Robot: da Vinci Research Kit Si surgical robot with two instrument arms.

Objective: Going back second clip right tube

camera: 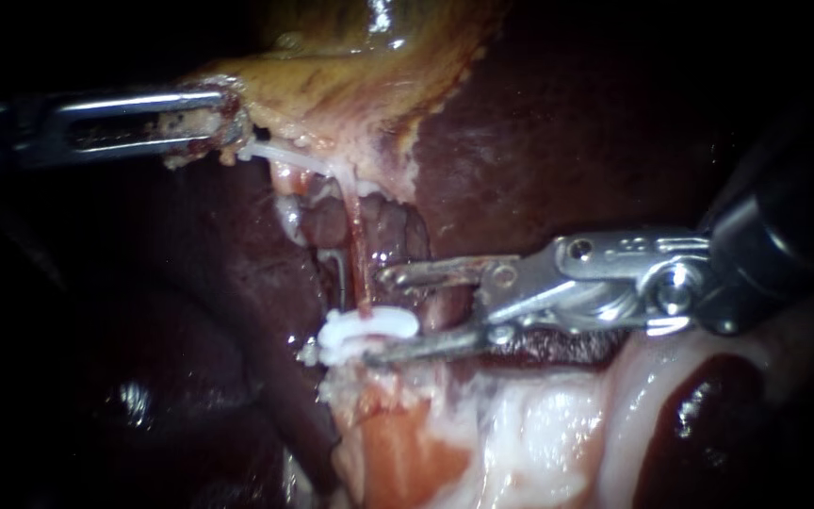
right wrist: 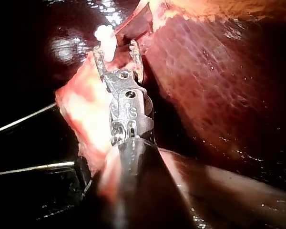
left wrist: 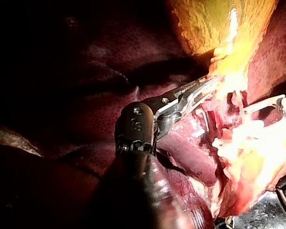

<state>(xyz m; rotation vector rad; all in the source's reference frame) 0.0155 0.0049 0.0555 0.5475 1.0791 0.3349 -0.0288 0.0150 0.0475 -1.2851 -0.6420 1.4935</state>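
Reference is the white clip [camera: 367, 330], which is seated across a thin reddish tube [camera: 360, 259]. Whether this is the right tube can't be told from the endoscope view. The jaws of the right instrument [camera: 379, 318] are spread wide and nothing is gripped. One jaw tip is held just above the clip, beside the tube. The other is laid along the clip's underside, but contact can't be resolved. The clip is thus bracketed by the open jaw tips, not clamped. This is matched in the right wrist view, where a gap is seen between the jaws and the clip sits just ahead of one jaw tip. Well away from the clip, up along the tube, the left instrument [camera: 214, 121] is found with its jaws closed on the yellowish edge of the gallbladder [camera: 332, 85]. From that held edge, pale strands [camera: 284, 155] are stretched toward the tube. Dark liver [camera: 539, 141] is seen on both sides of the clip. Directly below the clip and under the right instrument's jaws, pale fatty tissue [camera: 539, 424] is bunched. Just above the clip, beside the tube, a small grey wire-like shape [camera: 333, 269] is seen; what it is can't be told.
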